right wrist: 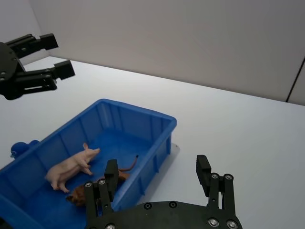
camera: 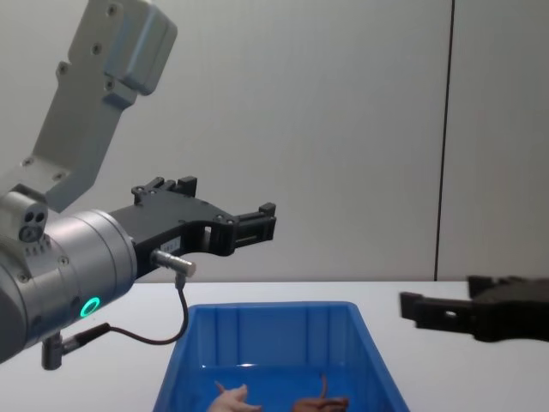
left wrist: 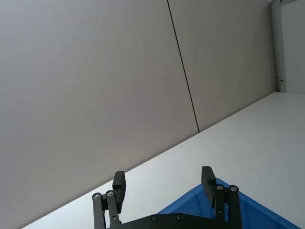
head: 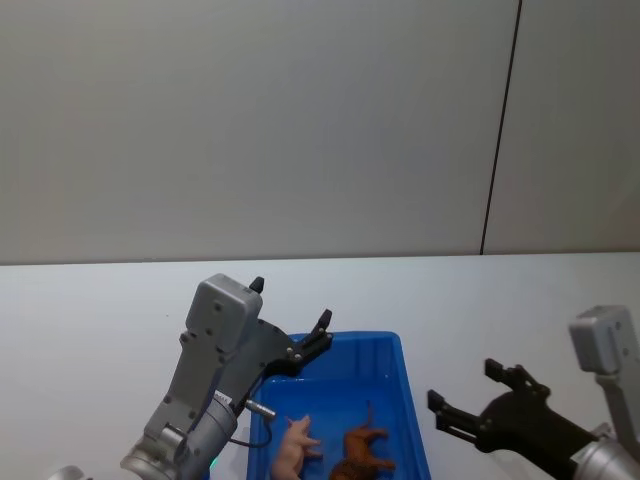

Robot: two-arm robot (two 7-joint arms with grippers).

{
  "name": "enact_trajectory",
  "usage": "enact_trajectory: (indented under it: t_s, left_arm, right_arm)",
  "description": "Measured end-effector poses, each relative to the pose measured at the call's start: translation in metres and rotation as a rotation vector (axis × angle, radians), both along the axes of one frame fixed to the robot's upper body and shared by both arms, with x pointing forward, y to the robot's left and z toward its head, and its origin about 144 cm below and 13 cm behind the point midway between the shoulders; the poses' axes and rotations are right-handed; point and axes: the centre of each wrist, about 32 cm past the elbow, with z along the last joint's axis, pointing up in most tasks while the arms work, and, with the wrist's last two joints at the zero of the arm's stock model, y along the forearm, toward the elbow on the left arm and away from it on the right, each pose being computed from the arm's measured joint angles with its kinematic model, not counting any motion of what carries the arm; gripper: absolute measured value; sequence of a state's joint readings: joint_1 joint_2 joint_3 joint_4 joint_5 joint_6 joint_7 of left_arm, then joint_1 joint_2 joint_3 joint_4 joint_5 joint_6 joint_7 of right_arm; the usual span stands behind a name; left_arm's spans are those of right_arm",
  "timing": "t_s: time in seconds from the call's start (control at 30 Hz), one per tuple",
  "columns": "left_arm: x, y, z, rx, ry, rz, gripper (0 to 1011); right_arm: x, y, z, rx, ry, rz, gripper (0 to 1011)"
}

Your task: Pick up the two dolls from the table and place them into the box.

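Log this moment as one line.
pig: in box | lion: in box | left hand: open, above box | right hand: open, beside box

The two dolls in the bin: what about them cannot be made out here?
1. Head view: the bottom edge cuts off part of the pig doll, the lion doll and the blue bin.
2. Chest view: the bottom edge leaves just the dolls' tops.
3. Right wrist view: a finger of the right gripper and the bin's wall cover much of the lion doll; its face cannot be made out.
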State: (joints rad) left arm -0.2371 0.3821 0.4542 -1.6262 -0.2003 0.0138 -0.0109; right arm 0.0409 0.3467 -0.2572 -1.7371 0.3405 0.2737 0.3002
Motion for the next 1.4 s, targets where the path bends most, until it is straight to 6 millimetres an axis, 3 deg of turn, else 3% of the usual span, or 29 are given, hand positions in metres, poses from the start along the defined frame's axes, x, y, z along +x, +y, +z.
enact_trajectory:
  t_s: [0.53, 1.0, 1.4]
  left_arm:
    - [-0.006, 0.004, 0.000, 0.019, 0.007, 0.041, 1002]
    - [-0.031, 0.019, -0.005, 0.052, 0.081, 0.194, 1002]
    - [-0.055, 0.033, -0.024, 0.051, 0.206, 0.300, 1002]
  right_arm:
    - [-0.010, -0.021, -0.006, -0.026, 0.002, -0.041, 1001]
    - [-0.013, -0.026, -0.007, -0.032, 0.003, -0.050, 1001]
    - [-0.014, -0.028, -0.008, -0.035, 0.003, -0.053, 1001]
